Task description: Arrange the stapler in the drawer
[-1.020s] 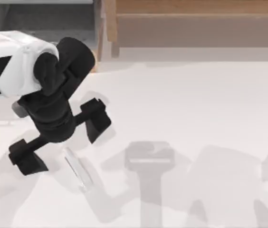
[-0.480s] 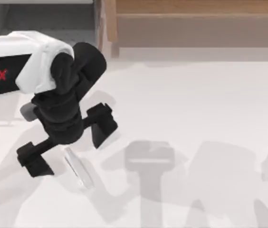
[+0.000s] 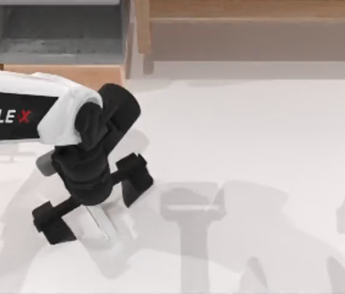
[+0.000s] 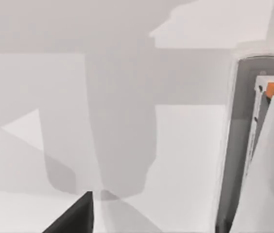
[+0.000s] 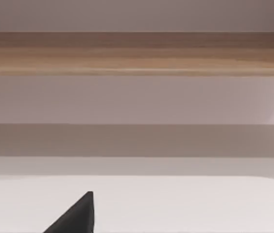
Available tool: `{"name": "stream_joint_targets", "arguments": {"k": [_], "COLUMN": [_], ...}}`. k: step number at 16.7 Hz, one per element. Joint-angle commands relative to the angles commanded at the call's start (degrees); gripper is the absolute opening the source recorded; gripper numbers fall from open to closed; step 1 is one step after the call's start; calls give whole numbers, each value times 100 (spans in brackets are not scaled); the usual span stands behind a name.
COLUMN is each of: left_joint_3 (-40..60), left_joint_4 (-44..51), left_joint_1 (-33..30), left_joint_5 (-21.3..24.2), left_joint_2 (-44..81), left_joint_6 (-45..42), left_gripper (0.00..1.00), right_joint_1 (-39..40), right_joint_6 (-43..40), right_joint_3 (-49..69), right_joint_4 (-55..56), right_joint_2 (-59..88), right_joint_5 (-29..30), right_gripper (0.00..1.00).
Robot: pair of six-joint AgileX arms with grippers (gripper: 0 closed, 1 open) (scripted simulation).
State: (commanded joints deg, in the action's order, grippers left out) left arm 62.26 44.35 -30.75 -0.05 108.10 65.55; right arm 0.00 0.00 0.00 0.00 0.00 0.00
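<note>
The left gripper [image 3: 93, 205] is hovering, fingers spread, over the stapler [image 3: 99, 225] lying at seven o'clock on the worktop [image 3: 252, 135]; it should straddle the bar squarely before pinching.

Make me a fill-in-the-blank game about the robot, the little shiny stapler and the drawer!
1. The arm reaching over the table is the ____ arm, and its left gripper is open.
2. The stapler lies on the ____, not in the drawer.
3. The fingers of the gripper are coloured ____.
4. The drawer has a grey inside and a front panel that looks like ____.

Missing words: left; table; black; wood
</note>
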Motion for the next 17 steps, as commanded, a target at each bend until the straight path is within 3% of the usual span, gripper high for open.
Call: {"name": "stream_joint_targets", "arguments": {"k": [3, 16, 17], "left_joint_3": [0, 0, 0], "left_joint_4": [0, 0, 0], "left_joint_1": [0, 0, 0], "left_joint_5": [0, 0, 0], "left_joint_2": [0, 0, 0], "left_joint_6": [0, 0, 0], "left_gripper": [100, 2, 0], "right_joint_1": [0, 0, 0], "right_joint_6": [0, 0, 0], "right_joint_3": [0, 0, 0], "right_joint_4": [0, 0, 0], "right_joint_2": [0, 0, 0], "right_joint_5": [0, 0, 0], "right_gripper": [100, 100, 100]}}
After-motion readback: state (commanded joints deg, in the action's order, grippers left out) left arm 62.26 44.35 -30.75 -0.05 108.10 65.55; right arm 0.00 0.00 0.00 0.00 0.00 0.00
